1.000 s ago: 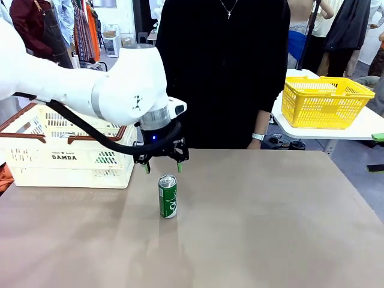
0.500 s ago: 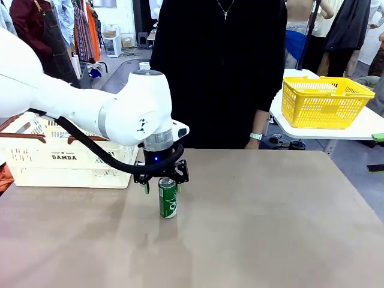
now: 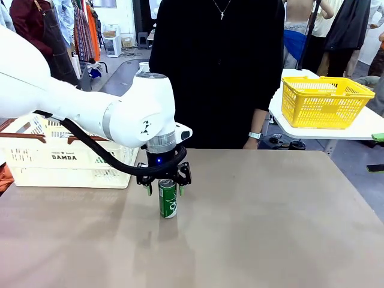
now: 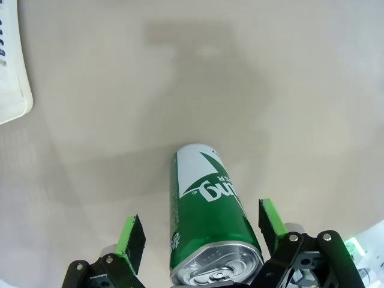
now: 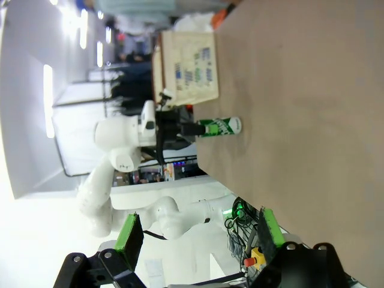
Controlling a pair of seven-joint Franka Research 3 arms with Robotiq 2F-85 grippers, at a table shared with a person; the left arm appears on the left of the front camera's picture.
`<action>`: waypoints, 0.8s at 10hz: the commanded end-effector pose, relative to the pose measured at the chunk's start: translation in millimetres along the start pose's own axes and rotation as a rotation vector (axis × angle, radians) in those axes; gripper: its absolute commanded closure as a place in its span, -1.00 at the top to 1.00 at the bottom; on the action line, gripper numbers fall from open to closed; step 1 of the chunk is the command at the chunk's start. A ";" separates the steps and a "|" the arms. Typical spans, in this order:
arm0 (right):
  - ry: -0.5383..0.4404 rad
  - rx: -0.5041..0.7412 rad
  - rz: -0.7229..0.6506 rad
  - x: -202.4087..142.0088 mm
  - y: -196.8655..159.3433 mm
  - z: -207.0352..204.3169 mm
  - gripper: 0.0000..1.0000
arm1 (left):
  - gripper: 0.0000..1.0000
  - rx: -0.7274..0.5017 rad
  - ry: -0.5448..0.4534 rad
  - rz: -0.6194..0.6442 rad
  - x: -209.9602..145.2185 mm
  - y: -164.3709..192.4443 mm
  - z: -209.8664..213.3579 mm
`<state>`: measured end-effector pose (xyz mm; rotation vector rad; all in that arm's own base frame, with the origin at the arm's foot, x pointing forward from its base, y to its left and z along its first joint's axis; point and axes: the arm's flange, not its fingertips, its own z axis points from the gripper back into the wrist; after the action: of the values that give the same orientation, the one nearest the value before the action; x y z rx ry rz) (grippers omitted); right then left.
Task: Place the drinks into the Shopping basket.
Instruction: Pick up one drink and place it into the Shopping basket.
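While my left gripper [image 3: 164, 189] hangs spread wide around the upright green can's [image 3: 168, 199] silver top, neither pad touches it; my right gripper [image 5: 198, 235] gapes empty.

- The top of the green can [image 3: 168, 199] is partly covered by the left gripper [image 3: 164, 189] in the front view; its body is seen.
- In the left wrist view the can's [image 4: 208, 219] silver top is cut off by the bottom edge.
- The Shopping basket [image 3: 66, 157] is partly hidden behind the left arm [image 3: 78, 111], and its left end is cut by the picture's edge; its contents cannot be told.
- The lettering on the can is too small to be read from the front.
- The person [image 3: 219, 66] is cut off at the top edge, and the lower body is hidden by the table [image 3: 270, 228].
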<state>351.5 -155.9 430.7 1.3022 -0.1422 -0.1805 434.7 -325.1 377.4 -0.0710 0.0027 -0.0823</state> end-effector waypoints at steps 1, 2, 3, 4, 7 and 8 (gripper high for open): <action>0.010 -0.002 -0.009 -0.1 4.7 2.9 1.00 | 1.00 -0.019 0.002 -0.019 4.0 1.0 -0.2; 0.010 -0.002 -0.009 -0.1 4.7 2.9 1.00 | -0.19 -0.015 0.012 -0.020 3.7 0.9 -0.7; 0.010 -0.002 -0.009 -0.1 4.7 2.9 1.00 | -1.00 -0.013 0.012 -0.015 3.8 0.5 -0.2; 0.010 -0.002 -0.009 -0.1 4.7 2.9 1.00 | -1.00 -0.021 0.013 -0.017 3.7 0.5 -0.7; 0.010 -0.002 -0.009 -0.1 4.7 2.9 1.00 | -1.00 -0.025 0.005 -0.032 3.8 -1.9 -2.6; 0.010 -0.002 -0.009 -0.1 4.7 2.9 1.00 | -1.00 -0.028 0.005 -0.035 3.7 -2.9 -2.1</action>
<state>351.5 -155.9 430.7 1.3022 -0.1422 -0.1805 436.7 -327.8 378.2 -0.0774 0.0029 -0.1007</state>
